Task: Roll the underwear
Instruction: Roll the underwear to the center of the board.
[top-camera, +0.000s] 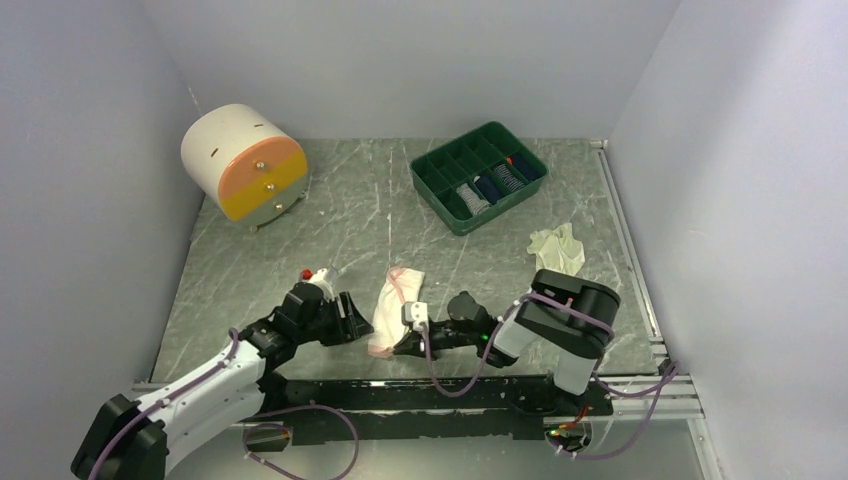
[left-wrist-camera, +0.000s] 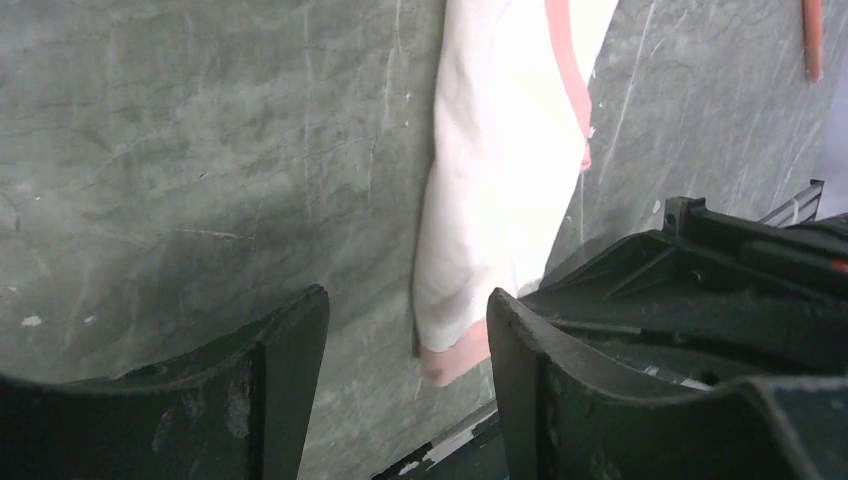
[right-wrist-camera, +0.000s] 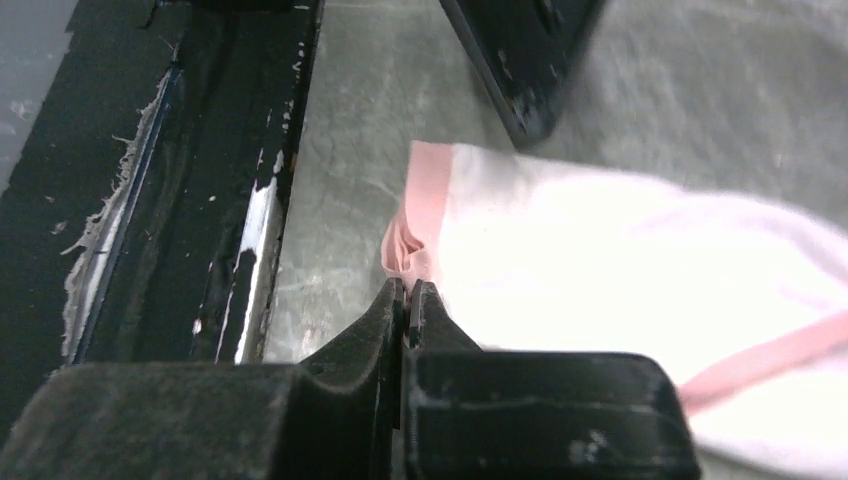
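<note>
1. Underwear with pink trim (top-camera: 398, 300) lay flat as a long strip on the table (top-camera: 300, 230), near its front edge and between the two grippers. We judged it was laid out this way so that it could be rolled from one short end.
2. Right gripper (right-wrist-camera: 408, 295) had its fingers closed at the near pink hem. We could not tell whether cloth was actually caught between them. We took this as a hold on the end where the roll would begin.
3. Left gripper (left-wrist-camera: 405, 310) stood with its fingers spread and holding nothing, just beside the strip's left edge. It was probably placed there to steady or tuck the cloth.
4. Cream-white underwear (top-camera: 558, 248) lay crumpled well apart to the right.
5. Green tray (top-camera: 478, 177) at the back held a few rolled items in its compartments, and a drum-shaped drawer box (top-camera: 245, 163) stood at the back left. Neither was in the way.
6. Black rail (right-wrist-camera: 230, 150) ran just beside the near hem, and the two grippers sat close together. We judged crowding to be the main hindrance.
</note>
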